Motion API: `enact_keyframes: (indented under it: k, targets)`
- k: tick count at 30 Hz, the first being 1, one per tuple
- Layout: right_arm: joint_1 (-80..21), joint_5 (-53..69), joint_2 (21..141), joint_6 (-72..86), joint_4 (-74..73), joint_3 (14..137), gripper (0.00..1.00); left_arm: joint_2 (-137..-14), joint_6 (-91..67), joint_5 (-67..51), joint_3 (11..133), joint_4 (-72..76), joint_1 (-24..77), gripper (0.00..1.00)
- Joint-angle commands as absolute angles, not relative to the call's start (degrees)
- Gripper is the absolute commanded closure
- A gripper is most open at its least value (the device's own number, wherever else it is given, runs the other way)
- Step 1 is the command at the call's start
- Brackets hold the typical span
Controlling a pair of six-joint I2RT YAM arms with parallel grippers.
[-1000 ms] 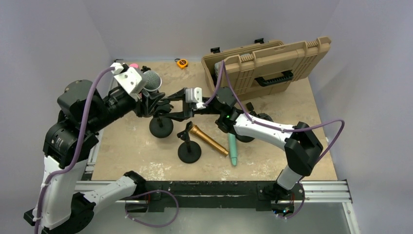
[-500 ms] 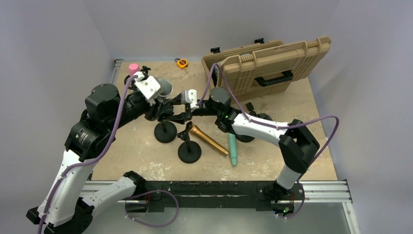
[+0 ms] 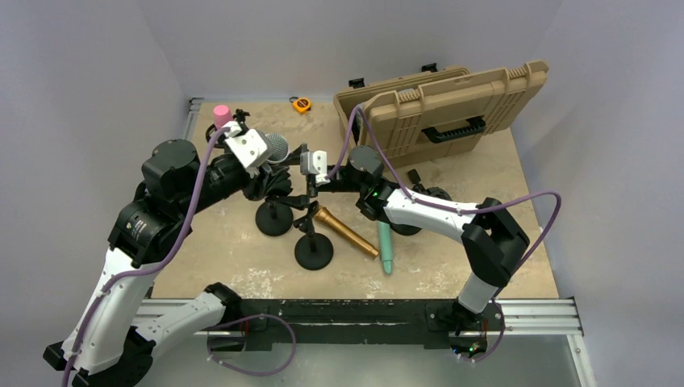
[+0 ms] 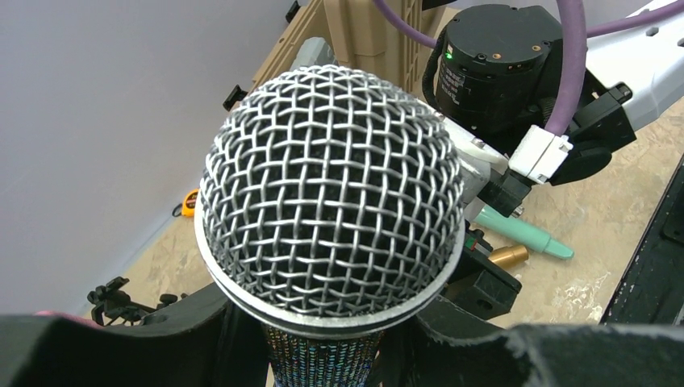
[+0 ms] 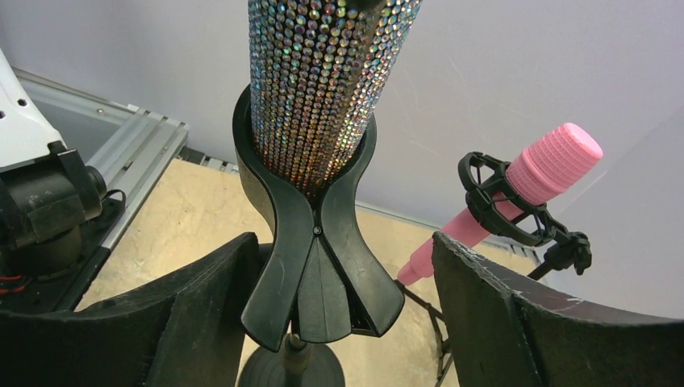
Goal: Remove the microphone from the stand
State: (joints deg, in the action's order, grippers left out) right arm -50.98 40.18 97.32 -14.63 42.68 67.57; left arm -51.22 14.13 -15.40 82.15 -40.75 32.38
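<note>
Right gripper (image 5: pixel 339 266) shifted slightly, microphone (image 4: pixel 331 185) seemingly clipped

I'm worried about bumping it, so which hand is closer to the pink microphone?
Left. The left hand grips the glitter microphone just right of the pink microphone; the right hand sits farther right, around the stand clip.

The microphone (image 4: pixel 331 193) is showing a woven silver metal mesh head, its body glittering with rows of tiny rhinestones. The stand clip (image 5: pixel 319 266) is presenting as smooth black plastic with a dull sheen. The right arm's fingers (image 5: pixel 202 322) are appearing matt black, rough-edged. The table (image 3: pixel 218 250) is looking matt, tan, mottled.
</note>
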Motion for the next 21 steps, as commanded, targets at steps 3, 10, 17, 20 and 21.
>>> enact_keyframes:
  k: [3, 10, 17, 20, 21]
  targets:
    - [-50.19, 38.19, 98.41, -17.98, 39.64, 68.31, 0.46, -50.61, 9.56, -20.90, 82.99, -39.66, 33.18, 1.00]
    - [-50.27, 35.54, 98.85, -17.56, 39.36, 69.47, 1.00, -50.45, 10.68, -22.96, 86.30, -40.42, 33.24, 1.00]
    - [-50.36, 32.91, 101.67, -16.98, 36.89, 72.01, 1.00, -52.61, 7.35, -26.39, 94.44, -41.18, 33.17, 1.00]
    - [-50.36, 32.49, 101.41, -16.78, 37.59, 71.84, 1.00, -53.38, 5.00, -27.96, 99.45, -40.94, 33.21, 1.00]
    - [-50.36, 32.69, 101.35, -16.68, 38.25, 71.79, 1.00, -53.24, 4.41, -27.52, 100.89, -40.75, 33.22, 1.00]
